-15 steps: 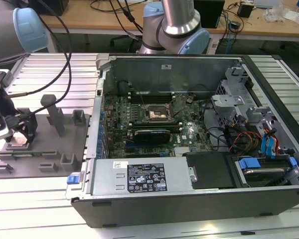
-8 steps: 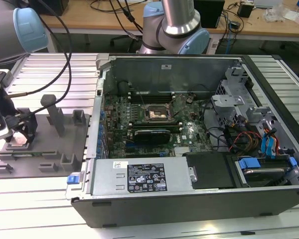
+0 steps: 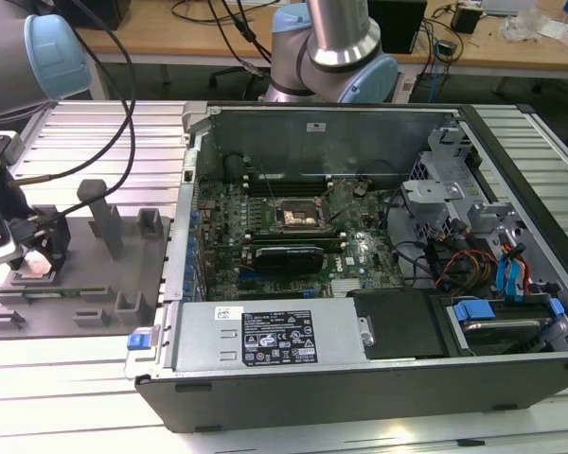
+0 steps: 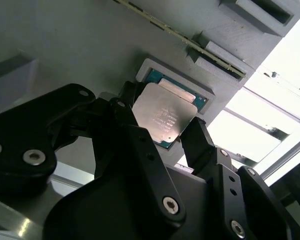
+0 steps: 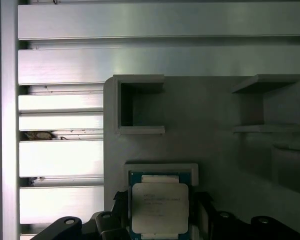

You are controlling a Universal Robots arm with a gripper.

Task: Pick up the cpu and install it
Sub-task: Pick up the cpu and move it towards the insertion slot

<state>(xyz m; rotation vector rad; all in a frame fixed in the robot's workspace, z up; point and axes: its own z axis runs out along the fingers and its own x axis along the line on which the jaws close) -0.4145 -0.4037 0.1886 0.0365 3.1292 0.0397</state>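
The claw (image 4: 162, 125) is closing its fingers (image 4: 200, 142) on two opposite edges of the cpu (image 4: 162, 114), which sits between the fingertips at its shallow nest (image 5: 162, 167) on the grey plate (image 3: 76, 276). The chip has not been lifted clear. It looks light, stiff and smooth-topped, with a delicate underside, so the bare side edges appear the safest hold, squeezed gently and kept level. The open computer case (image 3: 360, 397) stands well apart from the claw.
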